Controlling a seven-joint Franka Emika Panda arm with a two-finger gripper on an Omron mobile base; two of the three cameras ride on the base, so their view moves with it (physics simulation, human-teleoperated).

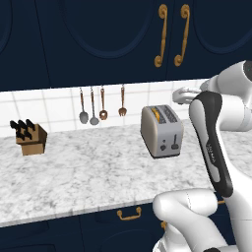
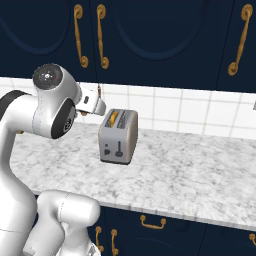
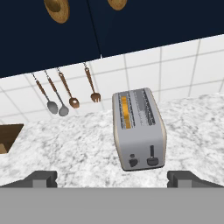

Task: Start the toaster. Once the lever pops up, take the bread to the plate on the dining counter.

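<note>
The toaster [image 3: 139,129] was found standing on the wall counter [image 1: 88,172], the bread [image 3: 126,113] seated in one slot. The gripper [image 3: 112,179] was held spread wide and empty above it, presumably lined up for the lever [image 3: 152,152].

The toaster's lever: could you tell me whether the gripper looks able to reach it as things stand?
Probably yes: the lever faces the open gripper, with bare counter between them.

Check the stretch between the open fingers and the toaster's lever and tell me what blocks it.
Nothing visible blocks it. In the hand view the toaster stands alone on the marbled counter, its end panel with the lever facing the gripper. The hanging utensils and knife block sit off to the side.
</note>
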